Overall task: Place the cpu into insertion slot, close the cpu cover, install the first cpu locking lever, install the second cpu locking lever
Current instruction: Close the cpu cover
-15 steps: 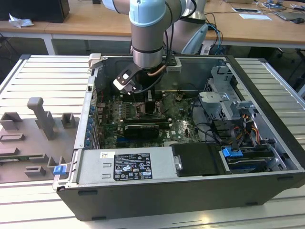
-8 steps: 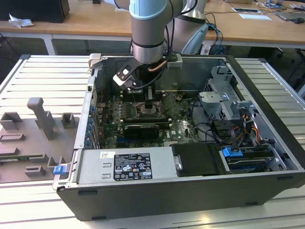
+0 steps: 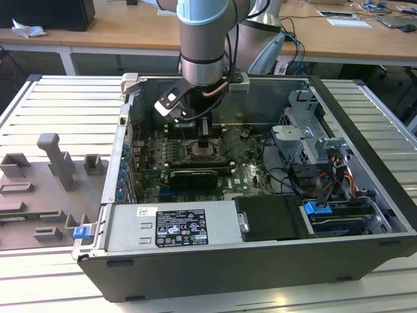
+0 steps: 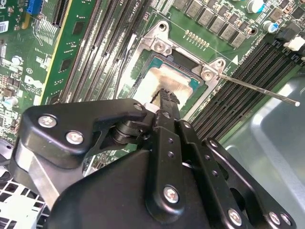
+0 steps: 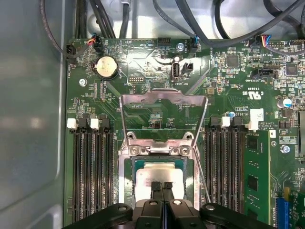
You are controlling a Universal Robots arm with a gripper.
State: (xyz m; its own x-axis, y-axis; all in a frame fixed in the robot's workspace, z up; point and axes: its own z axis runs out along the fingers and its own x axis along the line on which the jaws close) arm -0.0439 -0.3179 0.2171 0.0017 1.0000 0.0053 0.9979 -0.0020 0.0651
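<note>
The pale silvery cpu [image 5: 159, 172] lies flat inside the insertion slot [image 5: 125, 177], a square socket on the green board. In both wrist views my gripper [image 5: 162, 185] has its black fingertips [image 4: 167, 98] pressed together directly over the chip, with nothing between them. Whether they touch it is unclear. The cpu cover [image 5: 164, 98], a thin silvery frame with a window, stands flipped open at the socket's hinge side. A thin locking lever [image 4: 257, 90] sticks out sideways, unlatched. In the exterior view the arm reaches down into the open case, with the gripper [image 3: 203, 140] over the socket [image 3: 207, 154].
Black memory slots [image 5: 93, 171] flank the socket on both sides. A long black graphics card [image 3: 193, 176] lies just in front of it, and a power supply [image 3: 171, 225] fills the near edge. Cables and a drive cage [image 3: 306, 140] sit at the exterior view's right. Grey fixtures [image 3: 55, 163] stand outside the case.
</note>
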